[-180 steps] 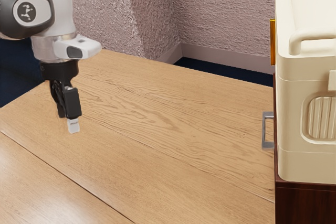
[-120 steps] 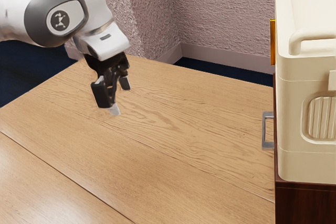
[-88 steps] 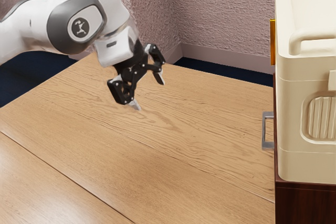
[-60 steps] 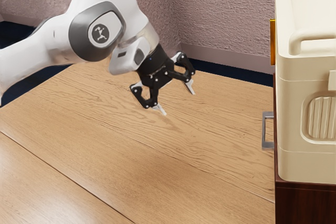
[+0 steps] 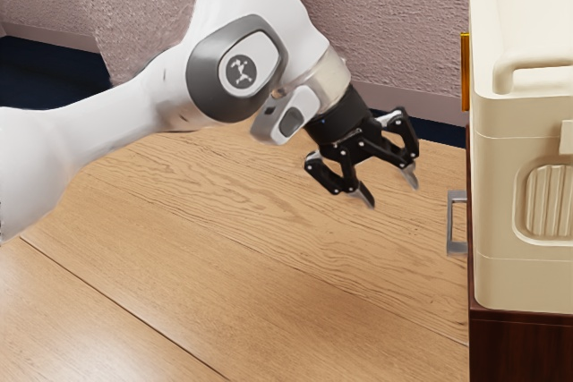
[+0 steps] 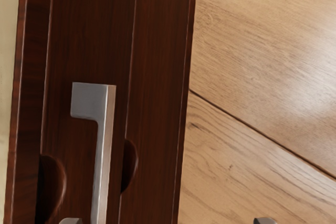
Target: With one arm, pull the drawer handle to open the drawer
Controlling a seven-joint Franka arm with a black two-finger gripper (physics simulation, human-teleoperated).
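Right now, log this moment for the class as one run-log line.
gripper: open, above table | silver handle: not gripped | cream case: on brown cabinet | next: probably reach handle

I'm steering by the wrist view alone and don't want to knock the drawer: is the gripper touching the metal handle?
Observer: No. In the exterior view, the gripper is short of the handle, with a gap between them.

Operator: My view cuts the handle off at its edge. How is it fixed at the end I'm missing?

Observer: It bends back toward the dark cabinet there too, so the whole handle is a squared loop.

Operator: And what stands on the cabinet?

Observer: A large cream box with a ribbed panel on its side.
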